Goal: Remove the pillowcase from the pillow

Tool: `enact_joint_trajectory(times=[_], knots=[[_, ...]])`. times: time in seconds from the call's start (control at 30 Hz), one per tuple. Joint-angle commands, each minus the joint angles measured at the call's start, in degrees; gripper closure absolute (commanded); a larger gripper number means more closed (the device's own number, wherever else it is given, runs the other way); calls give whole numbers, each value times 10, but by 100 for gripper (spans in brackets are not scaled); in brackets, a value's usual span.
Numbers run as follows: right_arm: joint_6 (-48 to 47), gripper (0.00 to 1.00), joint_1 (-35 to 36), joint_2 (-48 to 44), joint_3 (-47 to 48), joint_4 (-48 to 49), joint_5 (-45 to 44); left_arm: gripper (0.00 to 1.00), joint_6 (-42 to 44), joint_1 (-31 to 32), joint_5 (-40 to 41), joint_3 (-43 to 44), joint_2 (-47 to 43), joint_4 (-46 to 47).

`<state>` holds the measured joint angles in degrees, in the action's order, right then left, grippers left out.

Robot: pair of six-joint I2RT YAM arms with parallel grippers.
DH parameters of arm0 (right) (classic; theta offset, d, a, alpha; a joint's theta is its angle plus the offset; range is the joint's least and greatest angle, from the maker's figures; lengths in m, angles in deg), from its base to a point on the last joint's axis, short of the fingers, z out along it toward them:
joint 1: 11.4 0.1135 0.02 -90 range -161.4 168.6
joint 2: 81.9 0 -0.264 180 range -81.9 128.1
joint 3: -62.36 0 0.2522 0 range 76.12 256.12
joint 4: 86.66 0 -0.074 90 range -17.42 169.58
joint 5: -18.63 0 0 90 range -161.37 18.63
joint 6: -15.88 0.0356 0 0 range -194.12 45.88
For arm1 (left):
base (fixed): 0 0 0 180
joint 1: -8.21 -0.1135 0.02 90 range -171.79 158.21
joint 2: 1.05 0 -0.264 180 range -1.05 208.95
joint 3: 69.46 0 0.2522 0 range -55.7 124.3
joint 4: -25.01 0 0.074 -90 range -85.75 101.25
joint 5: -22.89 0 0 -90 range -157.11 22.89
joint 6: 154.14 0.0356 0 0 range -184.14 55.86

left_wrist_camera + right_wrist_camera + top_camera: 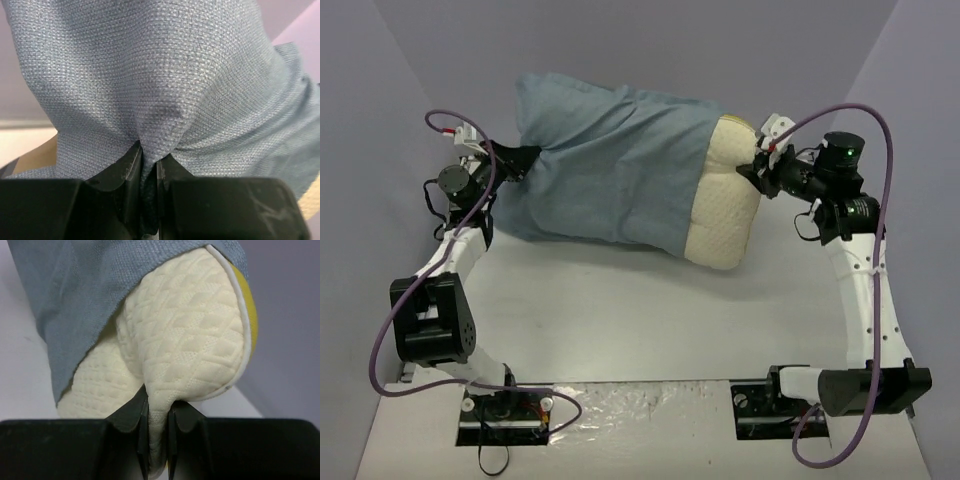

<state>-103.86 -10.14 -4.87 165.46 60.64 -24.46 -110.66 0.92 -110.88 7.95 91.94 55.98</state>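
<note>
Blue-grey pillowcase (610, 165) pinched by left hand (150, 162); right hand (157, 405) pinches cream pillow (725, 205).

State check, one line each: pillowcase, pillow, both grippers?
pillowcase: covers most of the pillow, left end bunched and pinched.
pillow: right end bare, the rest inside the pillowcase.
left gripper: fingers shut on a fold of the pillowcase.
right gripper: fingers shut on the pillow's bare end.

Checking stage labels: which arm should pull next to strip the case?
Probably left: its jaws pinch the pillowcase opposite its opening, so it can draw cloth off while right jaws anchor the exposed pillow.
</note>
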Motion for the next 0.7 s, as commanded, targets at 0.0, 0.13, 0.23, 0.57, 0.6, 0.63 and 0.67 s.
enact_joint_trajectory(times=[0.0, 0.13, 0.23, 0.57, 0.6, 0.63, 0.67], knots=[[-140, 100, 5, -44, -112, 29, -18, 98, -75, -8, 17, -47, -70, 179], [-272, 100, 39, -105, -266, 32, -69, 98, -94, 6, 64, -186, -77, 248], [-343, 100, 97, -160, -377, 46, -176, 98, -105, 17, 107, -284, -54, 312], [-392, 100, 161, -234, -437, 29, -274, 78, -131, 21, 111, -354, 2, 382], [-390, 100, 162, -232, -434, 29, -274, 72, -131, 21, 111, -351, -7, 375], [-388, 100, 163, -232, -429, 30, -273, 64, -130, 20, 110, -347, -17, 347], [-386, 100, 165, -232, -421, 32, -276, 45, -120, 18, 110, -341, -47, 323]])
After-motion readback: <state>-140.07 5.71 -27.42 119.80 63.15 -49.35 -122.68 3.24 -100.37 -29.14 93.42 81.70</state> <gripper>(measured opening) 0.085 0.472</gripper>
